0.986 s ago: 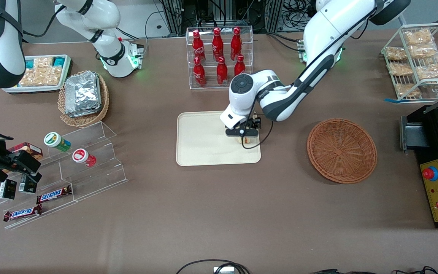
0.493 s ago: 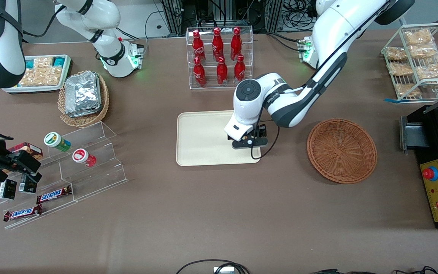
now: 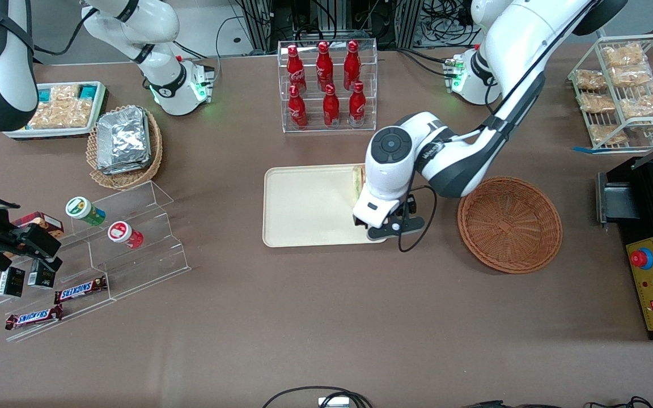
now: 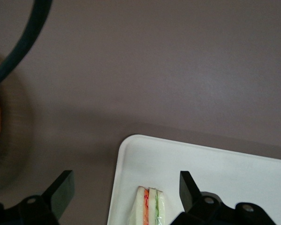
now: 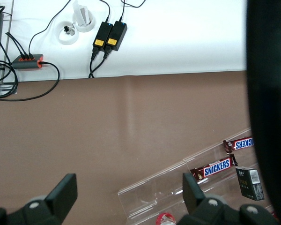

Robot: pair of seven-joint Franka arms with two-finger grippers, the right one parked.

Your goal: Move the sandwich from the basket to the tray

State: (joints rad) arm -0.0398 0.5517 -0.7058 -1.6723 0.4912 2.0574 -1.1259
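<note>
We read "Snickers" on the bars (image 3: 80, 290) in the clear stand. The sandwich (image 3: 356, 181) lies on the tray (image 3: 304, 209), near its basket-side edge. The basket (image 3: 509, 224) holds nothing. Our gripper (image 4: 126, 197) hovers over the tray's corner, jaws spread wide, gripping nothing.

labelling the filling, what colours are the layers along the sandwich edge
Orange-red and green between pale bread on the sandwich, clearest in the left wrist view.

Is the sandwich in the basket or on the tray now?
On the tray: the sandwich lies there, the open gripper above; the basket is empty.
</note>
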